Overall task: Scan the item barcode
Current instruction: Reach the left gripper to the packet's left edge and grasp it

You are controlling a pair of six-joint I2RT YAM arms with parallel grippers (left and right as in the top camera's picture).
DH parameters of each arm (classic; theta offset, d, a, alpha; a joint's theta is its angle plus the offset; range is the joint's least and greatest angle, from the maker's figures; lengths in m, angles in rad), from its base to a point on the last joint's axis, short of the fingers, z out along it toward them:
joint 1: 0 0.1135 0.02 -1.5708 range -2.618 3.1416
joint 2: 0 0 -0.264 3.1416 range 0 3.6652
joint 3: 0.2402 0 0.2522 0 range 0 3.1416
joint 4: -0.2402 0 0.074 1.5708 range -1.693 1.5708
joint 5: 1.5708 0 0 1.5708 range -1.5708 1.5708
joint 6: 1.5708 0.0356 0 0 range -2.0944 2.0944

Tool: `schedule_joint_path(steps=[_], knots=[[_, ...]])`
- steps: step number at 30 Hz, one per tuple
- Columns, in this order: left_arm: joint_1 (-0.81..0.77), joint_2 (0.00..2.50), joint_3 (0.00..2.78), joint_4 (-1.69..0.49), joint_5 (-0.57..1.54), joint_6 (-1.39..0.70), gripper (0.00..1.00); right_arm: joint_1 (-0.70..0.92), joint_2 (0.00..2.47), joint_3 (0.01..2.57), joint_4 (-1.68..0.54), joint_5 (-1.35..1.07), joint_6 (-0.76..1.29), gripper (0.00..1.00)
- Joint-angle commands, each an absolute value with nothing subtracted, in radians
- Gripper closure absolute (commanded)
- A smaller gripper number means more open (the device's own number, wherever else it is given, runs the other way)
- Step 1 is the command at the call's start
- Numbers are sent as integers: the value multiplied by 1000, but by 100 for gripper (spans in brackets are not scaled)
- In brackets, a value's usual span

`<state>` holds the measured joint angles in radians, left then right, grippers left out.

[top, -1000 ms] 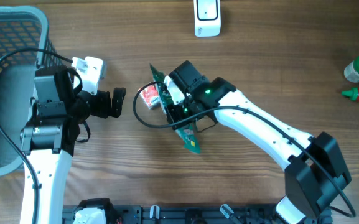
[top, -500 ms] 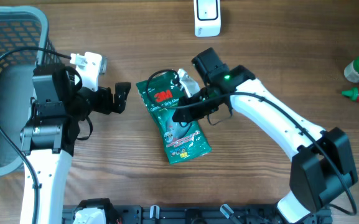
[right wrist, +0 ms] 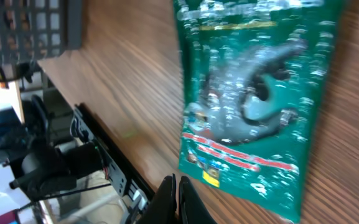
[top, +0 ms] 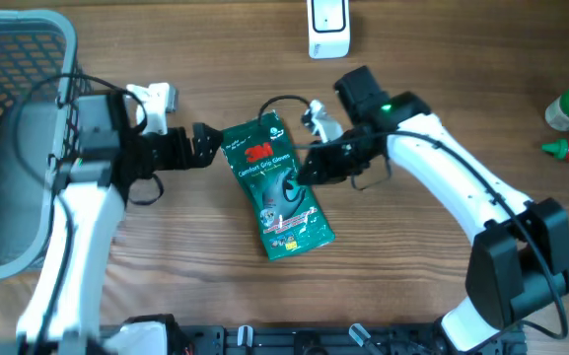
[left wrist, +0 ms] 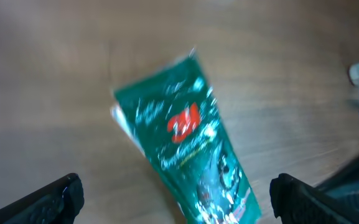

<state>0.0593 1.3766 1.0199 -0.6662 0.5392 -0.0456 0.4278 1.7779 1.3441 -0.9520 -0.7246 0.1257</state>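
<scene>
On the wooden bench between both arms, the green plastic 3M glove packet lies flat, long axis pointing away from the robot. Left gripper gapes wide beside its far corner, while the right gripper is pinched closed and empty at the opposite edge.

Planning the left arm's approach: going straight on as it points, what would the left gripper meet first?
Probably the green glove packet, lying flat just ahead of the open left gripper; height is unclear, so it might pass above.
</scene>
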Motion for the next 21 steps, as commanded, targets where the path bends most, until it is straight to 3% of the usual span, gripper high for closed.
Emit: schedule_joint_path(steps=[1,8,14,21], knots=[[59,1530,1013,-702,708,-173,0,385,1756,1348,-986,-685,104,96],[38,1720,1012,-644,868,-222,14,364,1756,1348,-988,-634,104,96],[-15,1789,972,-626,868,-227,6,364,1758,1332,-981,-616,105,96],[-56,1812,859,-368,866,-398,7,364,1758,1330,-982,-598,105,96]])
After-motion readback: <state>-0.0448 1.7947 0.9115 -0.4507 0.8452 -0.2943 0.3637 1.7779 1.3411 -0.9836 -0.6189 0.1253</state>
